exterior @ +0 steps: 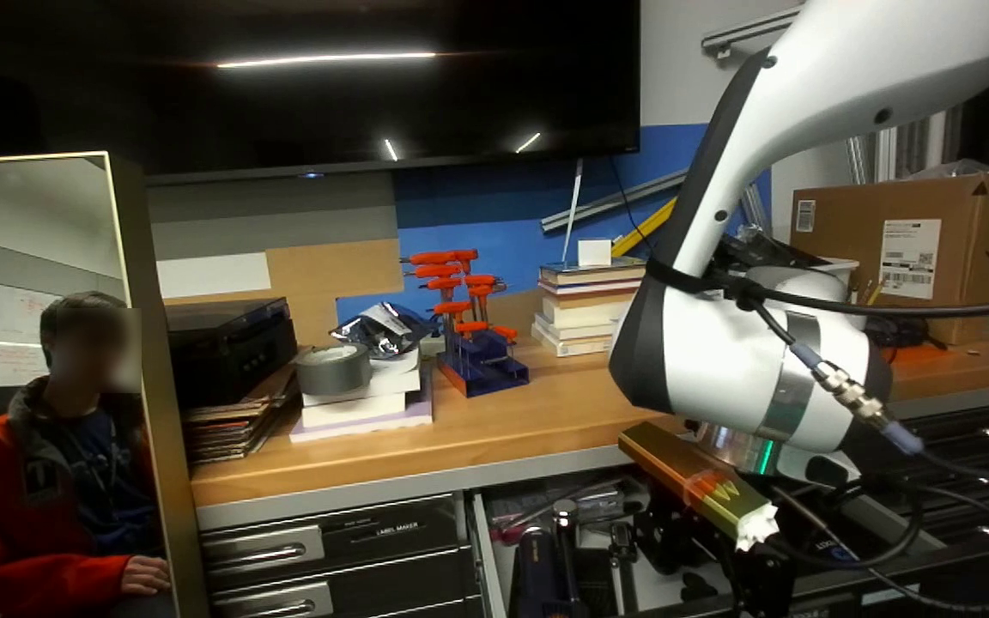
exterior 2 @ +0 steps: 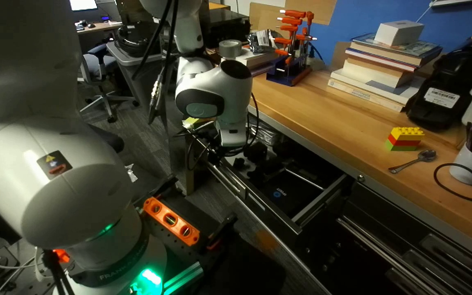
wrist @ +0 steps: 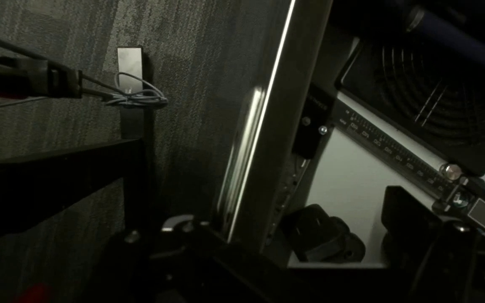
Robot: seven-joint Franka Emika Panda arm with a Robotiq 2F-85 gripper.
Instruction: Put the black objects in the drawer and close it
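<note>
In the wrist view my jaws stand wide, gripping nothing, spread across the front of the wide, shallow dark grey metal drawer [wrist: 270, 168]: one side over the striped grey carpet [wrist: 192, 54], the other over the drawer's pale bottom. There, just inside that front and near the black digital caliper [wrist: 387, 150], lies a small matte black blocky object [wrist: 319, 232], perhaps two touching.

In an exterior view it sits low in the drawer, so I judge the loading nearly or wholly done and closing to come next. I needn't lift first: with one jaw already outside the front, I can push the drawer shut from here.

In an exterior view the drawer juts from beneath the light wooden worktop [exterior 2: 318, 112], with dark lumps [exterior 2: 256, 151] farther in; which is the second object I can't tell. I'd push the front slowly.
</note>
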